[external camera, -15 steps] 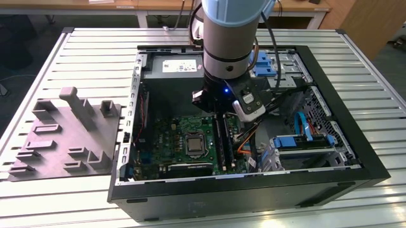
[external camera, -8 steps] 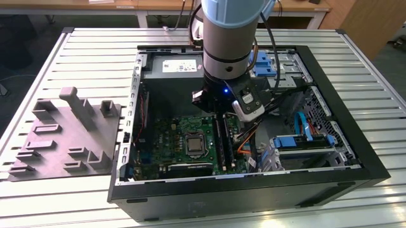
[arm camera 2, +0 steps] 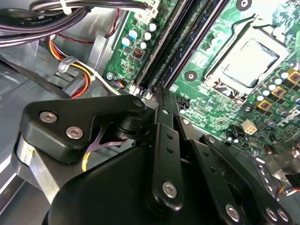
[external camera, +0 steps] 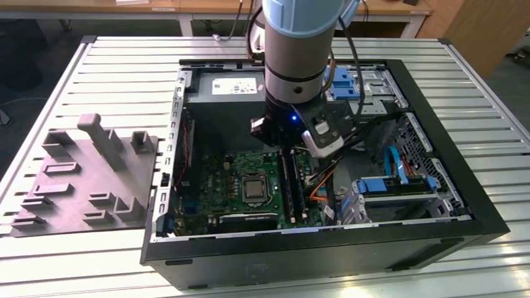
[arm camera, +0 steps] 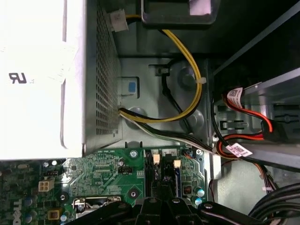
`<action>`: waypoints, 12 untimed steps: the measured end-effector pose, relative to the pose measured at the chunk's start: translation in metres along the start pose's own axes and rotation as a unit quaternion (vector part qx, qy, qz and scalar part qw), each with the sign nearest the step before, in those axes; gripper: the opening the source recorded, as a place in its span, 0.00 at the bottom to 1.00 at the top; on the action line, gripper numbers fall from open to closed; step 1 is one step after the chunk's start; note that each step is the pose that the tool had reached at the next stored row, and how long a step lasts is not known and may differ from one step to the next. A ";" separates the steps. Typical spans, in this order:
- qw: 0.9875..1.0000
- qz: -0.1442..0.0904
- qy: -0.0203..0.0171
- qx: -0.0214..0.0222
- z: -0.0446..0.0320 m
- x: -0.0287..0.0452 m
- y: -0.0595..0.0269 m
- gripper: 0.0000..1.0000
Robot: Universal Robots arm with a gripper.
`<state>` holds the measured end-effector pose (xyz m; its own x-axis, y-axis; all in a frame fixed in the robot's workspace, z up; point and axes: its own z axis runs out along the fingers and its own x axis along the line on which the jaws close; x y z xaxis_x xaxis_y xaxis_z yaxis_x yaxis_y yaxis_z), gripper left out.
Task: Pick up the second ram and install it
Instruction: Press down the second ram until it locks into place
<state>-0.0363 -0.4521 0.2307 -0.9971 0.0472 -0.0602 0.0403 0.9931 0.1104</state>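
One black metal pincer [arm camera 2: 157,101] over long narrow slots [arm camera 2: 164,51]; gripper shut, whether it holds anything unclear.

A ribbed aluminium table [external camera: 108,68] of long silver slats fills most of the room here. Behind it, pale wooden benches [external camera: 207,7] on white legs. There's a wooden cabinet [external camera: 485,31] at the exterior view's right, above dark grey floor [external camera: 512,84]. Even, flat indoor light.
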 end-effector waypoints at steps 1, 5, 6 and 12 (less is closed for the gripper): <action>1.000 0.000 0.000 0.000 0.0007 0.0001 0.0001 0.10; 1.000 0.000 0.000 0.000 0.0008 0.0001 0.0001 0.10; 1.000 0.000 0.000 0.000 0.0011 0.0001 0.0000 0.10; 1.000 0.000 0.000 0.000 0.0046 0.0005 -0.0004 0.10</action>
<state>-0.0365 -0.4519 0.2261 -0.9971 0.0472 -0.0602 0.0404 0.9931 0.1103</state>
